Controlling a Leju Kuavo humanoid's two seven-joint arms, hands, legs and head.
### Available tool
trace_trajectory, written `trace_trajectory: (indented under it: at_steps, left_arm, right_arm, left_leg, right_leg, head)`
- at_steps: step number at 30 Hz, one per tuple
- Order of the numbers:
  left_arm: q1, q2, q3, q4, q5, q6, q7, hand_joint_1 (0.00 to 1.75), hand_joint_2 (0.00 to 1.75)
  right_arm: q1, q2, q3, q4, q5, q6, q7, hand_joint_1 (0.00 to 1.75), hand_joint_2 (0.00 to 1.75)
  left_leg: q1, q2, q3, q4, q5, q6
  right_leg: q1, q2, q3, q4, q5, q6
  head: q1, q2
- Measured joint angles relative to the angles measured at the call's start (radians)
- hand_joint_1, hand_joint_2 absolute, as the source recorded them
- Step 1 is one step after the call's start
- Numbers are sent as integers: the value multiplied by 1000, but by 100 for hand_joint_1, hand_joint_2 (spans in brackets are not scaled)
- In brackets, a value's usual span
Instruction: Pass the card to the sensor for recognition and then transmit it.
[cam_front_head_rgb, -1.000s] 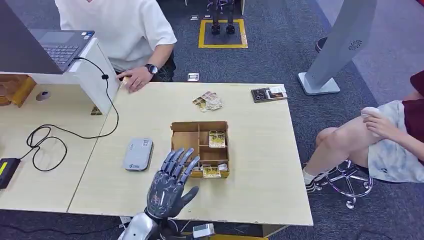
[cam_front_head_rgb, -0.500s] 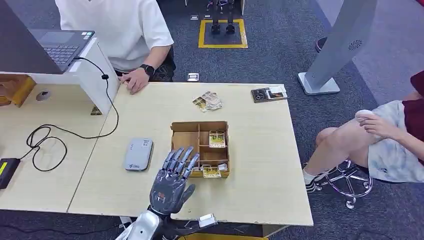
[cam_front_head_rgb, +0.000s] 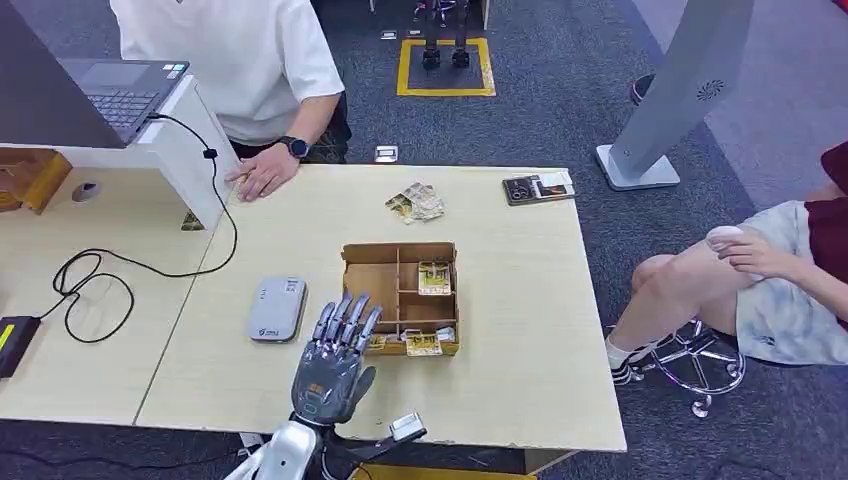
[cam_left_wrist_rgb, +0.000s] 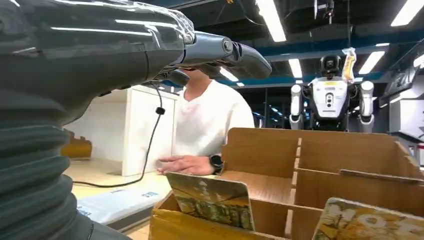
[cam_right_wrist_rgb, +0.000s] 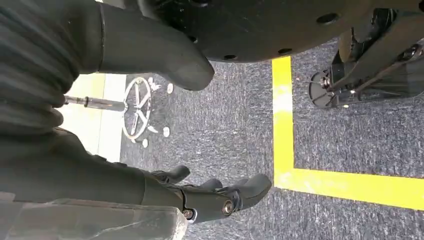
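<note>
We see the left robot hand (cam_front_head_rgb: 335, 362) raised over the front of the desk (cam_front_head_rgb: 520, 300), fingers spread and holding nothing, its fingertips (cam_front_head_rgb: 352, 308) reaching toward the front-left corner of the cardboard box (cam_front_head_rgb: 400, 296).

The box sits mid-desk, split into compartments. One card (cam_front_head_rgb: 433, 277) lies in a right-hand compartment at about 1 o'clock from the left robot hand, and a second card (cam_front_head_rgb: 423, 344) stands at the box's front edge, roughly 3 o'clock from the fingertips, near but apart from them. In the left wrist view a card (cam_left_wrist_rgb: 210, 199) leans upright in the front compartment, with a further card (cam_left_wrist_rgb: 367, 220) beside it.

The grey sensor (cam_front_head_rgb: 276, 309) rests flat on the desk at about 10 o'clock from the left robot hand, just left of the box and apart from it. Loose cards (cam_front_head_rgb: 416, 203) lie further back at 12 o'clock, and a dark wallet-like item (cam_front_head_rgb: 537, 187) near the far right corner.

A person in a white shirt (cam_front_head_rgb: 235, 50) sits at the far side, one hand (cam_front_head_rgb: 257, 176) resting on the desk edge beside a laptop (cam_front_head_rgb: 115, 90). Another seated person (cam_front_head_rgb: 760, 270) is off to the right.

In the right wrist view the right robot hand (cam_right_wrist_rgb: 220, 192) hangs over grey carpet with a yellow floor line (cam_right_wrist_rgb: 300, 145), fingers loosely apart and holding nothing.
</note>
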Motion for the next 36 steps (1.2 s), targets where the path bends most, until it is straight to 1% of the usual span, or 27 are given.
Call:
trace_trajectory:
  at_steps: [5,6,7,8,9,10,11,12,13,14,26,29,36]
  left_arm:
    - [-1,8,-10,3,0,-19,43,0,175]
    - [-1,10,-11,3,0,-21,52,2,175]
    - [-1,11,-12,3,0,-22,59,9,175]
    - [-1,12,-13,3,0,-25,65,31,175]
    - [-1,12,-13,3,0,-32,67,61,175]
    - [-1,13,-13,3,0,-39,71,61,175]
    - [-1,14,-14,3,0,-46,74,145,175]
    - [-1,15,-14,3,0,-55,76,159,175]
    - [-1,16,-14,3,0,-63,77,159,175]
    - [-1,16,-14,3,0,-71,77,175,175]
    - [-3,13,-14,2,0,-115,71,175,175]
    - [-3,13,-14,3,0,-126,58,175,175]
    - [-3,10,-14,2,2,-121,39,175,175]
  right_arm:
    - [0,0,-3,0,0,-1,0,0,175]
    - [0,0,-4,0,0,-2,0,0,175]
    - [0,0,-4,0,0,-2,0,0,175]
    - [0,0,-4,0,0,-3,0,0,175]
    - [0,0,-5,0,0,-5,0,0,175]
    - [0,0,-6,0,0,-5,0,0,175]
    - [0,0,-6,0,0,-6,0,0,175]
    - [0,0,-7,0,0,-7,0,0,175]
    - [0,0,-7,0,0,-7,0,0,175]
    - [0,0,-7,0,0,-7,0,0,175]
    - [0,1,-7,0,0,-7,0,0,175]
    - [0,1,-7,0,0,-6,0,0,175]
    - [0,1,-7,0,0,-4,0,0,175]
  left_leg:
    - [0,0,0,0,0,0]
    - [0,0,0,0,0,0]
    - [0,0,0,0,0,0]
    - [0,0,0,0,0,0]
    - [0,0,0,0,0,0]
    - [0,0,0,0,0,0]
    - [0,0,0,0,0,0]
    - [0,0,0,0,0,0]
    - [0,0,0,0,0,0]
    - [0,0,0,0,0,0]
    - [0,0,0,0,0,0]
    - [0,0,0,0,0,0]
    - [0,0,1,0,0,0]
  right_leg:
    - [0,0,0,0,0,0]
    - [0,0,0,0,0,0]
    - [0,0,0,0,0,0]
    - [0,0,0,0,0,0]
    - [0,0,0,0,0,0]
    - [0,0,0,0,0,0]
    - [0,0,0,0,0,0]
    - [0,0,0,0,0,0]
    - [0,0,0,0,0,0]
    - [0,0,0,0,0,0]
    - [0,0,0,0,0,0]
    - [0,0,0,0,0,0]
    - [0,0,1,0,0,0]
  head:
    - [0,0]
    - [0,0]
    - [0,0]
    - [0,0]
    - [0,0]
    - [0,0]
    - [0,0]
    - [0,0]
    - [0,0]
    - [0,0]
    - [0,0]
    - [0,0]
    - [0,0]
